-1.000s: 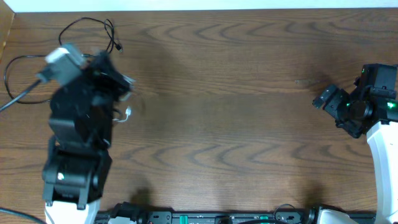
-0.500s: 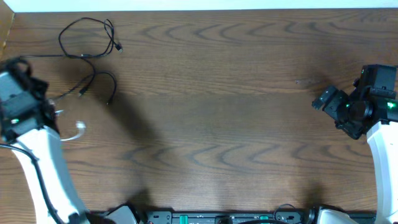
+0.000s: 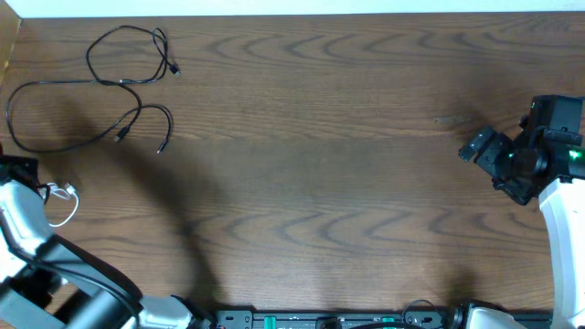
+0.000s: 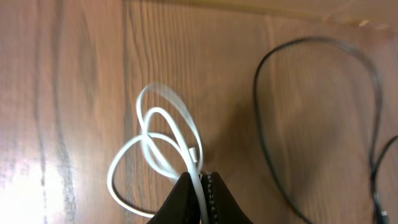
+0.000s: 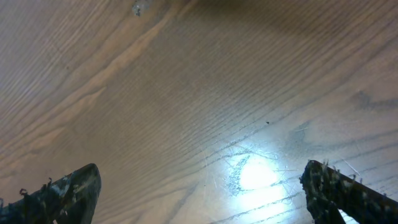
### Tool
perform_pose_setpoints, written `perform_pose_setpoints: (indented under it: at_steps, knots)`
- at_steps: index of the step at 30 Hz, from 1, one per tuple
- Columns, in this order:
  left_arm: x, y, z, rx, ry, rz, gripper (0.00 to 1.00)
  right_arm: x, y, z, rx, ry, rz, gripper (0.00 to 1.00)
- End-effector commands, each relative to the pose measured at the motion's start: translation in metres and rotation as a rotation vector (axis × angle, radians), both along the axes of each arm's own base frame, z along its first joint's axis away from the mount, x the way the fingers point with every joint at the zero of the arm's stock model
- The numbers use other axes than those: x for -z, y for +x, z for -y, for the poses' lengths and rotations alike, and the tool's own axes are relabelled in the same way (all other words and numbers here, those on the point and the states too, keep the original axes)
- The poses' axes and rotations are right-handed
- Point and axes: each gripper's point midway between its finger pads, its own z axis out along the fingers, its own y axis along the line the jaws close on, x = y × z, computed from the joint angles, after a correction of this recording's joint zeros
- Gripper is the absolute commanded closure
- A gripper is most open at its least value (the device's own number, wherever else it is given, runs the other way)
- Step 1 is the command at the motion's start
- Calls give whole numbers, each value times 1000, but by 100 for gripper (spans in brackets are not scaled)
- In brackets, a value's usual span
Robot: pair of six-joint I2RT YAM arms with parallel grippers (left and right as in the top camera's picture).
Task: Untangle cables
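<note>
The white cable (image 4: pixel 163 144) is seen gathered into several overlapping loops above the tabletop (image 4: pixel 74 93), and one strand of it is pinched by the left end effector (image 4: pixel 200 182), whose fingers are pressed together on it at the bottom edge of the left wrist view; in the overhead view the same white cable (image 3: pixel 62 191) is found above the far left edge of the tabletop, just beside the left arm (image 3: pixel 23 228); the black cables (image 3: pixel 122 82) are laid out in the far left corner, apart from the white one, with a small cluster of loops near the far edge, one large open loop reaching toward the left edge, and two loose ends with small plugs pointing toward the near side; whether the black strands are knotted or merely crossed where they meet cannot be told; a curved stretch of the black cables (image 4: pixel 257 118) is also shown to the right of the white loops in the left wrist view, not touching them; the right end effector (image 5: pixel 200 171) is held well apart from all the cables, at the right side of the tabletop, with its fingers (image 5: pixel 68 190) spread wide and only wood grain shown between them; the right arm (image 3: pixel 548 201) is seen at the right edge of the overhead view.
</note>
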Motion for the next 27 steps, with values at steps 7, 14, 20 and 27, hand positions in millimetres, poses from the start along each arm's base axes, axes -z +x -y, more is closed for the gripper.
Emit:
perform_pose_setpoints:
  at_steps: [7,14,20,27]
  knots:
    - [27,-21,-18,-46,-116,56,87,2,-2,-1,-14,-2,-6,1]
    - [24,-13,-14,8,-175,154,37,1,0,-6,-26,27,7,1]
    - [22,-12,-8,19,-195,162,33,1,0,-6,-26,27,6,1]
    - [-37,-13,-9,15,-81,250,32,0,0,-14,-108,42,16,1]
